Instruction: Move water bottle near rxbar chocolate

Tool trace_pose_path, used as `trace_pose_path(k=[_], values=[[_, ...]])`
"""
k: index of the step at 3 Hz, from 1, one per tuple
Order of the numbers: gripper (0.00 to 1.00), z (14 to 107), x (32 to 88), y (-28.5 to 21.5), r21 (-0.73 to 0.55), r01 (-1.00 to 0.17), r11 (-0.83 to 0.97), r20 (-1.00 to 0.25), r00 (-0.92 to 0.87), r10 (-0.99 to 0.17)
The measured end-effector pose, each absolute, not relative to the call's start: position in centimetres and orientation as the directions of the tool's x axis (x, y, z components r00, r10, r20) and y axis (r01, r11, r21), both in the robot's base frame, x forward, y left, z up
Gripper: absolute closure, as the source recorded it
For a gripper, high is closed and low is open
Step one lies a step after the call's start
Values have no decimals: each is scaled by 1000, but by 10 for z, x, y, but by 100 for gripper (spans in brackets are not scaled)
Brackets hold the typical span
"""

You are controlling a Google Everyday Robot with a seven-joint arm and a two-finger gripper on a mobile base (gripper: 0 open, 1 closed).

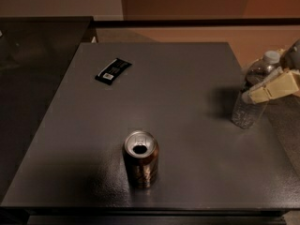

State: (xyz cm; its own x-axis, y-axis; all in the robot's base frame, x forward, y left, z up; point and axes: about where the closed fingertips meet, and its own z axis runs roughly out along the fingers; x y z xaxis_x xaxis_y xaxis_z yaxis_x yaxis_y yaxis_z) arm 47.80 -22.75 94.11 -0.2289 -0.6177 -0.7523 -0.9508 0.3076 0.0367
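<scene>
The water bottle (pixel 244 110), clear with a white cap, stands near the table's right edge and leans slightly right. My gripper (pixel 254 82) comes in from the right at the bottle's upper body. One cream finger (pixel 274 87) lies across the bottle's front and the other is behind it, and the gripper is still closing around the bottle. The rxbar chocolate (pixel 113 71), a flat black wrapper with white marks, lies at the table's far left, well away from the bottle.
A brown soda can (pixel 141 158) with an open top stands upright at the front middle of the dark grey table (pixel 178 93). A darker counter (pixel 37 46) adjoins on the left. The floor drops off beyond the right edge.
</scene>
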Motion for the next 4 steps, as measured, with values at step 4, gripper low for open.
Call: trace_pose_path(k=[4], values=[[100, 977, 540, -133, 5, -920, 391, -788, -244, -565]])
